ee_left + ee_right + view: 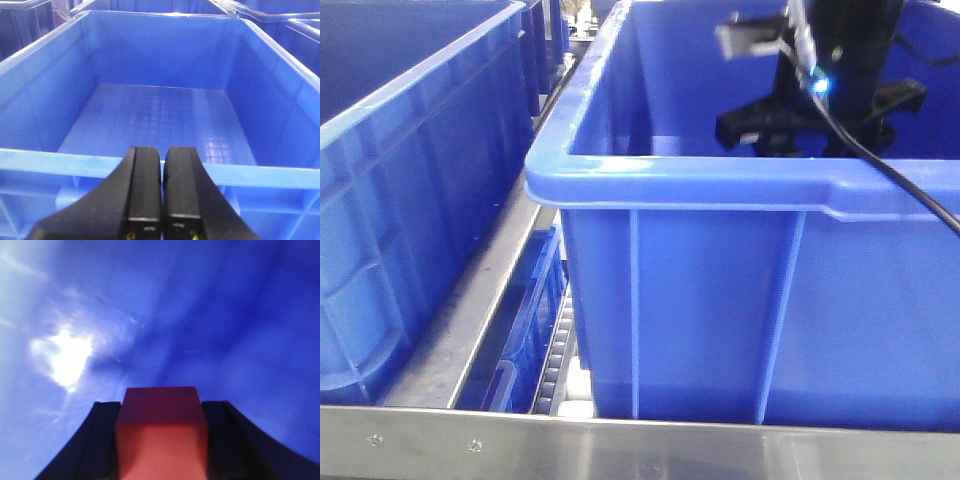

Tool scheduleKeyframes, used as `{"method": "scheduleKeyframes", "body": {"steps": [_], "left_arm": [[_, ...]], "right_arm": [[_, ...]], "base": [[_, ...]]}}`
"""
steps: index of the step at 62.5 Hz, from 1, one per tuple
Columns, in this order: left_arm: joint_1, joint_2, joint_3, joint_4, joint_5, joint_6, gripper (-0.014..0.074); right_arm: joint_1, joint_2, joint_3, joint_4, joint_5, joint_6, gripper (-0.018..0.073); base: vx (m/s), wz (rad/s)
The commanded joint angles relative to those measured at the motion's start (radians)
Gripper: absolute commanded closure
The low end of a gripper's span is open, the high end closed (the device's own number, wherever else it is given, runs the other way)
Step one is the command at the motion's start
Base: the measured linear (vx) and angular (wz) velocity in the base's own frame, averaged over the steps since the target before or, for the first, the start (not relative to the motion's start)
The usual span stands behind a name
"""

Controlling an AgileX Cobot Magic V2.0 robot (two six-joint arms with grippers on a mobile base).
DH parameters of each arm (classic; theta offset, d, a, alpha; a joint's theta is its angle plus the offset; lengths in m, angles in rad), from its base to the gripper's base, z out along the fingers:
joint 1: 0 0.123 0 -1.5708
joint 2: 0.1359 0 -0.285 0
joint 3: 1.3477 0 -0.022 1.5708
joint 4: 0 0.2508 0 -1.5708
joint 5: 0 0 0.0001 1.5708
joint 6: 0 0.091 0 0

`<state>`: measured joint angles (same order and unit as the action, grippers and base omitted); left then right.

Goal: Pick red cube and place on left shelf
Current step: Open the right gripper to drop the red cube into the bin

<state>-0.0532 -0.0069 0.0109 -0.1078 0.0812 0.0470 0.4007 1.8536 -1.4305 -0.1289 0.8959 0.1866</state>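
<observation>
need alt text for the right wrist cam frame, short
A red cube sits clamped between the two dark fingers of the right gripper, filling the lower middle of the frame. Behind it is only blurred blue plastic with a bright glare patch at the left; the surface is too out of focus to say more.
</observation>
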Motion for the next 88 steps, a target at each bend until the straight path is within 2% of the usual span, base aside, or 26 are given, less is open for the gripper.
{"method": "scheduleKeyframes", "body": {"steps": [1,11,18,51,63,80,84,88], "left_arm": [[-0.005,-0.014,0.024,-0.005,-0.089,-0.007,0.0495],[-0.005,-0.014,0.024,-0.005,-0.089,-0.007,0.0495],[-0.005,-0.014,0.024,-0.005,-0.089,-0.007,0.0495],[-0.005,-0.014,0.024,-0.005,-0.089,-0.007,0.0495],[-0.005,-0.014,0.024,-0.005,-0.089,-0.007,0.0495],[-0.005,-0.014,0.024,-0.005,-0.089,-0.007,0.0495],[-0.005,-0.014,0.024,-0.005,-0.089,-0.007,0.0495],[-0.005,-0.014,0.024,-0.005,-0.089,-0.007,0.0495]], "right_arm": [[-0.015,-0.023,-0.035,-0.025,-0.033,0.006,0.0407],[-0.029,-0.009,-0.035,-0.026,-0.026,0.006,0.0392],[-0.031,-0.009,-0.035,-0.031,-0.024,0.006,0.0341],[-0.031,-0.011,-0.038,-0.041,-0.001,0.006,-0.0069],[-0.031,-0.035,-0.038,-0.05,0.011,0.005,-0.0065],[-0.031,-0.182,-0.038,-0.05,-0.015,0.005,-0.0062],[-0.031,-0.226,-0.033,-0.05,-0.015,0.005,-0.0024],[-0.031,-0.269,-0.018,-0.05,-0.019,0.004,0.0052]], "base": [[0.0,0.0],[0.0,0.0],[0.0,0.0],[0.0,0.0],[0.0,0.0],[0.0,0.0],[0.0,0.0],[0.0,0.0]]}}
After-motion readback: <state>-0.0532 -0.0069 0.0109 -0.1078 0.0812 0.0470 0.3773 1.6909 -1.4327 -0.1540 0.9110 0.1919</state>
